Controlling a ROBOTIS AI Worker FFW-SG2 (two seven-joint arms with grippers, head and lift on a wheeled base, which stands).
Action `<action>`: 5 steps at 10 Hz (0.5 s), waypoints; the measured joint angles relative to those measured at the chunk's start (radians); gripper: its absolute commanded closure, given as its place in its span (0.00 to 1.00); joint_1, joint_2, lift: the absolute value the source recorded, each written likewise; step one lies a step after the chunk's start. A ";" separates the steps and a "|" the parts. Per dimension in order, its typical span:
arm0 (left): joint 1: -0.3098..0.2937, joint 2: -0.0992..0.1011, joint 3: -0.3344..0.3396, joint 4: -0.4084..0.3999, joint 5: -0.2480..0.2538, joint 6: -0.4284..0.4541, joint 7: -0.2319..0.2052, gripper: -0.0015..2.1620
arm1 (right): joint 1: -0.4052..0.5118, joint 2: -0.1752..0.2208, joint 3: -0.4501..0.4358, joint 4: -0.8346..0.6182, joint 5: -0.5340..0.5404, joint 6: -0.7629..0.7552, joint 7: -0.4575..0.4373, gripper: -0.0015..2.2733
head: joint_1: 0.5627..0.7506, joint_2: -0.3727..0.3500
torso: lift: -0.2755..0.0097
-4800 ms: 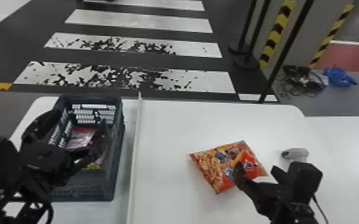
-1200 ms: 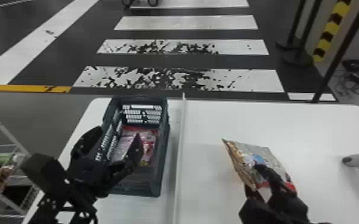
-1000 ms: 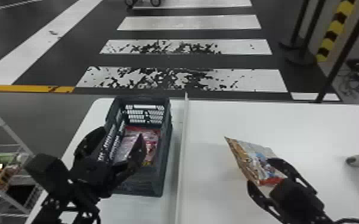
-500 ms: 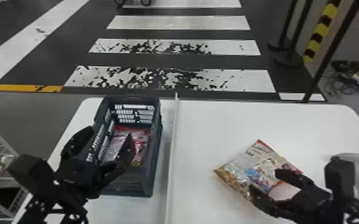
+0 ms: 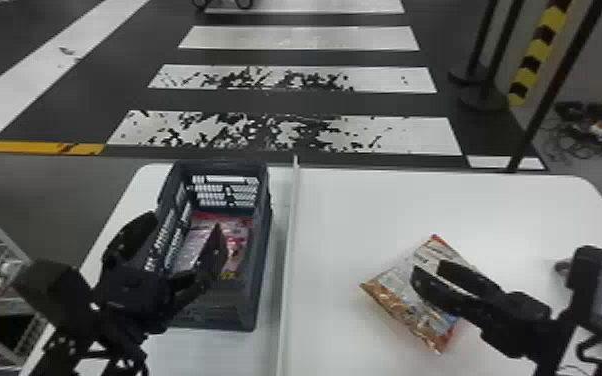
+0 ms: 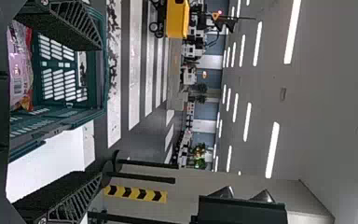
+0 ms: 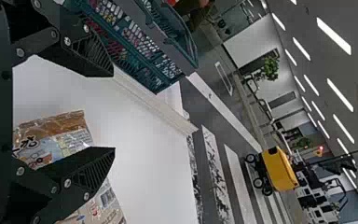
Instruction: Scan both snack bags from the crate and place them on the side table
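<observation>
- The brown-ended bag [image 5: 400, 295] is probably light and soft, with a slick film skin that may slide and crisp contents that a hard squeeze could crush
- Best hold: across the bag's middle, the fingers gathering a fold, or by the crimped brown edge if only a light pinch is wanted
- It lies flat on the white table [image 5: 345, 220], well in from the far edge, right of the rail [image 5: 287, 260], one corner aimed at that far edge
- Its brown end faces the near left; the long axis seems to slant from there towards the table's far right corner
- The right gripper [image 5: 427, 270] is released, its fingers parted over the bag; whether they touch it I cannot tell
- The left gripper [image 5: 185, 221], also spread and holding nothing, hangs over the crate [image 5: 262, 280] by its near left side
- Inside the crate's walls lies a pink bag [image 5: 242, 235], likely just as yielding
</observation>
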 measured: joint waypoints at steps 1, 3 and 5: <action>0.000 0.000 0.000 0.000 -0.001 0.001 0.000 0.02 | -0.017 0.008 0.022 0.018 0.015 0.000 -0.034 0.99 | 0.70 0.61 | 0.62; 0.001 0.000 0.000 0.000 -0.001 0.002 0.000 0.02 | -0.059 0.011 0.069 0.086 0.059 -0.007 -0.041 0.99 | 0.70 0.65 | 0.62; 0.002 0.000 0.000 0.001 -0.001 0.002 0.000 0.02 | -0.121 0.011 0.118 0.193 0.111 -0.030 -0.058 0.99 | 0.70 0.67 | 0.62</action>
